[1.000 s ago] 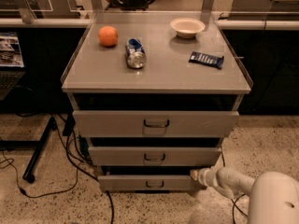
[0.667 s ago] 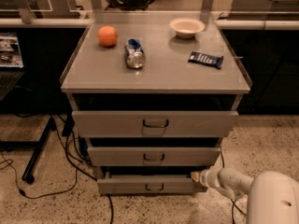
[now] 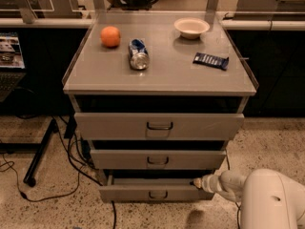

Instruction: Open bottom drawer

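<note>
Low under the bench's [image 3: 162,82] front edge, bottom drawer [image 3: 126,193] stands slightly pulled out, long axis running left edge to right edge. Gripper [image 3: 197,182] sits at its right end, by the top lip; loop handle [image 3: 157,194] lies leftward. Grip state: cannot tell. Middle drawer [image 3: 124,159] overhangs closely.

The bottom drawer [image 3: 155,193] was found pulled further out than 1.0 s ago. Its front now sits lower in the camera view, and a strip of grey tray interior has been exposed behind it, below the mid-sized drawer front [image 3: 157,159]. The pincer [image 3: 196,182], at the upper right corner of that front, was displaced slightly downward with it. The white arm housing [image 3: 271,199] was seen extended further left.
</note>
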Robot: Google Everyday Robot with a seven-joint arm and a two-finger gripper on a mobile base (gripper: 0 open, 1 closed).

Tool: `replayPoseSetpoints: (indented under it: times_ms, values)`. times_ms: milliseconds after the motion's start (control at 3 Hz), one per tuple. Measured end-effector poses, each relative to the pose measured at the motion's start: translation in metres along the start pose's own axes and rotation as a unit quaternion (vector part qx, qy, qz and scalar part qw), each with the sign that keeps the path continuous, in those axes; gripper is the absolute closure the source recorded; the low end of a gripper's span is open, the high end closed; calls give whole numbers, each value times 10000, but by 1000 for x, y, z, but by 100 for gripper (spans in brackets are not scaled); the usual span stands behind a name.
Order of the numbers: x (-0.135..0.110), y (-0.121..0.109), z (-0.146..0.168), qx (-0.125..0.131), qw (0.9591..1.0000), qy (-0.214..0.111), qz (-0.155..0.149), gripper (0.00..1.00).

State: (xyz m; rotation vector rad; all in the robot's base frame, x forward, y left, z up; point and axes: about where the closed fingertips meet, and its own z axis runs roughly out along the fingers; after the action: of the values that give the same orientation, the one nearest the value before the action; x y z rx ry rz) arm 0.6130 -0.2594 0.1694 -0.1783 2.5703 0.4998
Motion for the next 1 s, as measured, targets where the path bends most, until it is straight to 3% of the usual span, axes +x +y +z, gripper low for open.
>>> replayPoseSetpoints:
  times_ms: [333, 667, 1000]
  values:
    - [0, 0, 0, 0, 10000, 0, 0, 100]
    - [25, -5, -6, -106, 9995, 223, 198, 100]
    - [24, -4, -7, -106, 9995, 224, 198, 100]
